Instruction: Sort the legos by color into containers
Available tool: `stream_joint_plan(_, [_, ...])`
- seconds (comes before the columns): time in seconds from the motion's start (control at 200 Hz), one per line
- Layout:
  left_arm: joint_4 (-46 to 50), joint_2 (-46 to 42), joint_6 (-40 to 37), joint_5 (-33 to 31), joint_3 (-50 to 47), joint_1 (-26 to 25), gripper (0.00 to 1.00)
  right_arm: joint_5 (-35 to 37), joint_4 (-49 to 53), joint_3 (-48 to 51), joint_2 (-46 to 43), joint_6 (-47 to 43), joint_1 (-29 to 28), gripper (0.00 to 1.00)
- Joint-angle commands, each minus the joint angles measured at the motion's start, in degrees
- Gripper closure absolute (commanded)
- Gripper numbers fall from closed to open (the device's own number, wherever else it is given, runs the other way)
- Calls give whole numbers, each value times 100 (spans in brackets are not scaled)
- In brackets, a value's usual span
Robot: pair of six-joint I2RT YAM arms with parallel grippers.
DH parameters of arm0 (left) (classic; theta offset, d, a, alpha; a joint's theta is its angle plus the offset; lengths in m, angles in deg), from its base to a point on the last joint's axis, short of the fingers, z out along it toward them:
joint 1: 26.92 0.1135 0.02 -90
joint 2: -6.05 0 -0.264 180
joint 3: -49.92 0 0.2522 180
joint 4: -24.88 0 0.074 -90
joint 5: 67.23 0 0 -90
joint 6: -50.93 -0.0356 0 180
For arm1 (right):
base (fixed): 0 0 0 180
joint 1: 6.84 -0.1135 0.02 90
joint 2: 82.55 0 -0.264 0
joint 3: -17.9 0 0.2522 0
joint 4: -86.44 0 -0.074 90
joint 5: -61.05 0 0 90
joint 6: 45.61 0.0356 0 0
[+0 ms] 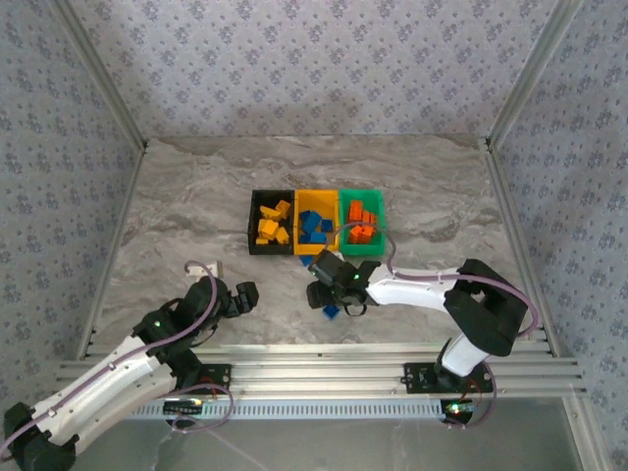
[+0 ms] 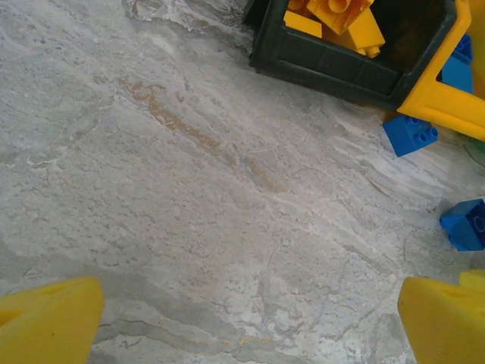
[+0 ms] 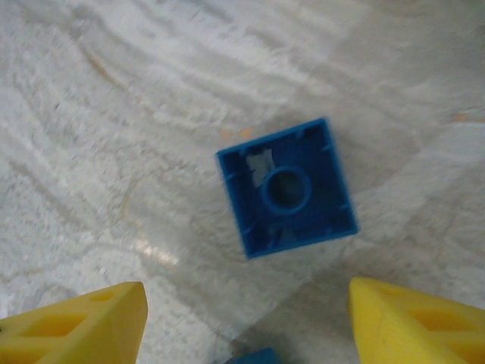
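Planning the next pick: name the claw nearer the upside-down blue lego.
Right. The right claw hovers just above the blue lego, open; the left claw hangs well off to its left.

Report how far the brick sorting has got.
Done: yellow bricks in the black bin, blue bricks in the yellow bin, orange bricks in the green bin. In hand: the open right gripper hovers over an upturned blue brick. Left: that one and another blue brick beside it.

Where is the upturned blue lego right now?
In the right wrist view the blue lego lies hollow side up on the table, just ahead of the open right gripper.
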Motion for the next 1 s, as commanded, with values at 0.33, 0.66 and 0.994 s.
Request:
stream_joint_plan(0.33, [11,-111,62,46,-52,54,0,57,500,290,-16,490,-568,43])
stream_joint_plan(0.66, [-20,-96,38,121,-52,64,0,83,570,79,-373,261,-529,73])
stream_joint_plan(0.994, [-46,-97,-54,143,14,58,0,180,594,-1610,-253,-715,753,73])
